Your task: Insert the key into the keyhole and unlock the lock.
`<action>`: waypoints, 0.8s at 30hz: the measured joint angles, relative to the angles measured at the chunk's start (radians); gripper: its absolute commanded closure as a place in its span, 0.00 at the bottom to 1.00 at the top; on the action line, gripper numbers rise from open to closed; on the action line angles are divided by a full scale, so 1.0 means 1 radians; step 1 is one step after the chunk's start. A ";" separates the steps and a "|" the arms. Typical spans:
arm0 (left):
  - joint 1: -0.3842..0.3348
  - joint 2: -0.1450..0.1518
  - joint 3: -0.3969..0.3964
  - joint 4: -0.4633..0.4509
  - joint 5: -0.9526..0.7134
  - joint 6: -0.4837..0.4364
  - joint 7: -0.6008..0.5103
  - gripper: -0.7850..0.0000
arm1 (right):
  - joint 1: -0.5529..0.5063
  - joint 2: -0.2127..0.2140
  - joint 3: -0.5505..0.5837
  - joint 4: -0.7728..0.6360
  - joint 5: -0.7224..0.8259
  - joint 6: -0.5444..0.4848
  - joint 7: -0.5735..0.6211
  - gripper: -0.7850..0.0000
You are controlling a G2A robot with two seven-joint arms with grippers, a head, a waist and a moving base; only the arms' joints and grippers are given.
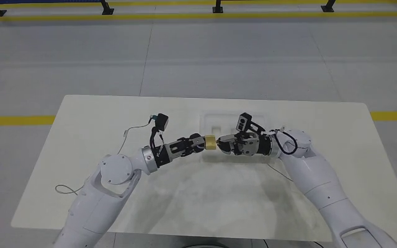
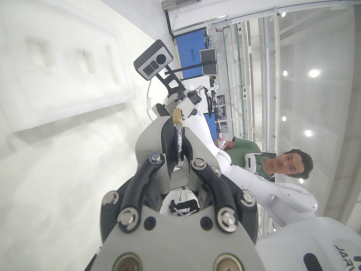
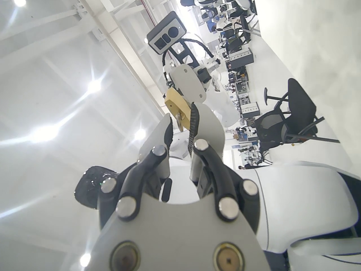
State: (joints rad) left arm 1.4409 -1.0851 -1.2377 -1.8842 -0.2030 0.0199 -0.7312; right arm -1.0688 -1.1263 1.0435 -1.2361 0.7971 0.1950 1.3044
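We see the brass padlock (image 1: 211,142) near the middle of the worktop (image 1: 186,198), held between the two arms and, as far as we can judge, lifted off the surface. The white foam tray (image 1: 217,121) lies just beyond it, toward 1 o'clock.

The left hand (image 2: 177,126) comes in from 9 o'clock. Its fingers are closed tight on the silver shackle (image 2: 178,142), so the brass body sticks out past their tips toward the other arm.

The right hand (image 3: 181,114) meets it from 3 o'clock. It is only partly closed: its two fingers stand either side of the key (image 3: 179,119), with a visible gap on at least one side, so we do not read it as a firm grip. The key's blade seems to be in the keyhole in the base of the padlock, with only its head showing.

We judge the insertion to be done, or nearly so, and the turn to be the step in hand. Next, the right hand needs to close squarely on the key's head and roll about the key's own axis, while the left hand holds the padlock against that twist. Because the padlock is held by its shackle, the body may swivel, so the turn should be slow.
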 measured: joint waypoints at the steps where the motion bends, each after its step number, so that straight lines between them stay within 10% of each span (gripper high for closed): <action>1: 0.001 0.000 0.000 0.000 -0.002 0.001 0.001 1.00 | -0.002 0.002 0.003 -0.006 -0.009 -0.010 0.003 0.76; 24: 0.014 0.006 -0.004 -0.016 0.009 0.000 -0.017 1.00 | -0.002 0.000 0.000 -0.031 -0.018 -0.036 -0.002 1.00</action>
State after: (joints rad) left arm 1.4547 -1.0792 -1.2413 -1.9003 -0.1942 0.0200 -0.7481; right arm -1.0704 -1.1260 1.0435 -1.2671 0.7791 0.1591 1.3028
